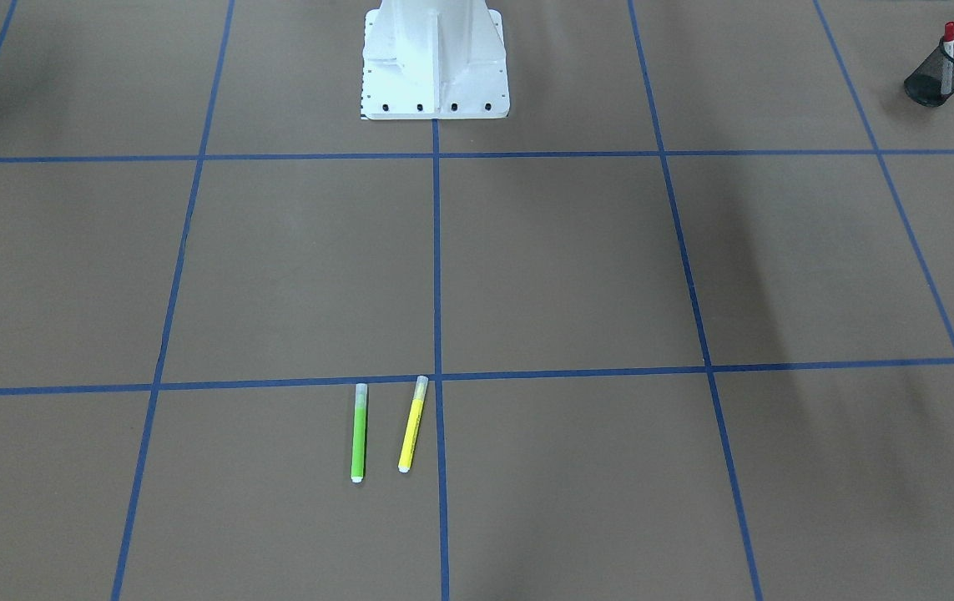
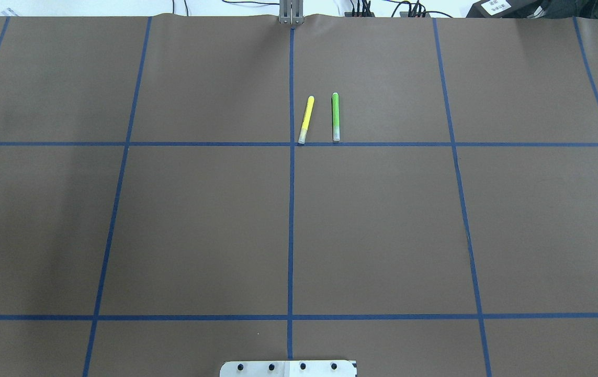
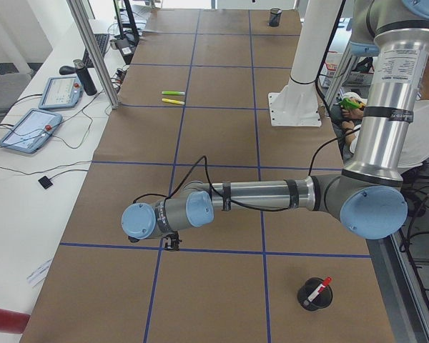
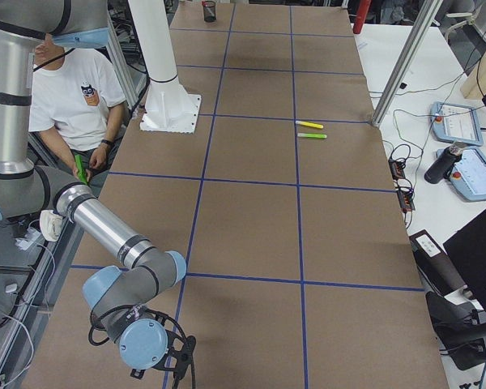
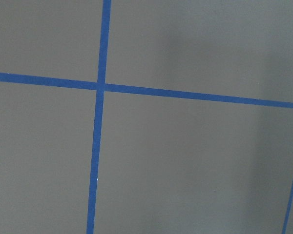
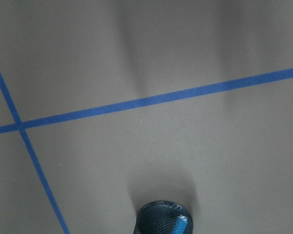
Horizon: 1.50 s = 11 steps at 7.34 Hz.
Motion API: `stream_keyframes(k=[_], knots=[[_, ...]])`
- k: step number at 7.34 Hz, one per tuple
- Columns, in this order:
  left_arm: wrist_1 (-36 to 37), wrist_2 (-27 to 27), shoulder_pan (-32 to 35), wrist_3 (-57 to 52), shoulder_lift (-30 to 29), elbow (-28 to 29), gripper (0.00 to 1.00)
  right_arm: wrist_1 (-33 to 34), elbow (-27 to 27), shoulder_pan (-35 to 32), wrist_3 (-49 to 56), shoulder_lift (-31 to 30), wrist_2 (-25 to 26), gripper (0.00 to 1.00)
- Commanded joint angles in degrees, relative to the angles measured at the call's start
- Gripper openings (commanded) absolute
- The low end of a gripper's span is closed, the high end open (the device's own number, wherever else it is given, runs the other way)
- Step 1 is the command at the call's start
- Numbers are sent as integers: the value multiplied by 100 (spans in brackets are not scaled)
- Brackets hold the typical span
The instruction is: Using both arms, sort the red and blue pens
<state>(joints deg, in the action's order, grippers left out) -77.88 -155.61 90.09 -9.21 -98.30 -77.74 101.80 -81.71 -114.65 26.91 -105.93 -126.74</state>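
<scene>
The red pen [image 1: 948, 50], white with a red cap, stands in a black mesh cup [image 1: 940, 79]; the exterior left view shows that red pen [image 3: 319, 289] in its cup [image 3: 314, 296] too. Something blue, seemingly the blue pen [image 6: 178, 225], lies inside another mesh cup [image 6: 158, 217] at the bottom of the right wrist view. My left gripper [image 3: 173, 243] hangs well above the table, left of the red pen's cup. At the table's other end, my right gripper [image 4: 185, 350] is lower. I cannot tell whether either is open or shut.
A green marker [image 2: 336, 116] and a yellow marker [image 2: 306, 119] lie side by side on the brown, blue-taped table [image 2: 199, 225]. The white pedestal base [image 1: 435, 58] stands at the robot's edge. A seated person [image 4: 69, 93] is beside the table.
</scene>
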Motion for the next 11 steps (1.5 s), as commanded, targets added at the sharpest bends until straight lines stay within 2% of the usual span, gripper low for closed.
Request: stream_keyframes(k=[1,4,6,7,8,9,11], knots=[[-121,5,0,-1,-5,-5,100,-635,59,379,-974,378,-122,100],[-307,13,0,-1,-101,-57,100,-757,85,1406,-1836,1318,-762,100],[-342,126,9,-1,-250,-92,100,-1475,59,2293,-2861,1714,-1036,100],[-342,667,9,-1,-346,-310,100,-2097,68,2681,-3319,1733,-1054,100],[-342,925,17,16,-330,-582,100,-2529,-2,2867,-3872,1742,-1089,100],[-342,936,35,7,-278,-767,100,-2699,-64,2948,-4069,1742,-1229,100],[-342,1540,44,-28,-59,-1198,100,-2657,-527,2948,-4071,1734,-1283,100]])
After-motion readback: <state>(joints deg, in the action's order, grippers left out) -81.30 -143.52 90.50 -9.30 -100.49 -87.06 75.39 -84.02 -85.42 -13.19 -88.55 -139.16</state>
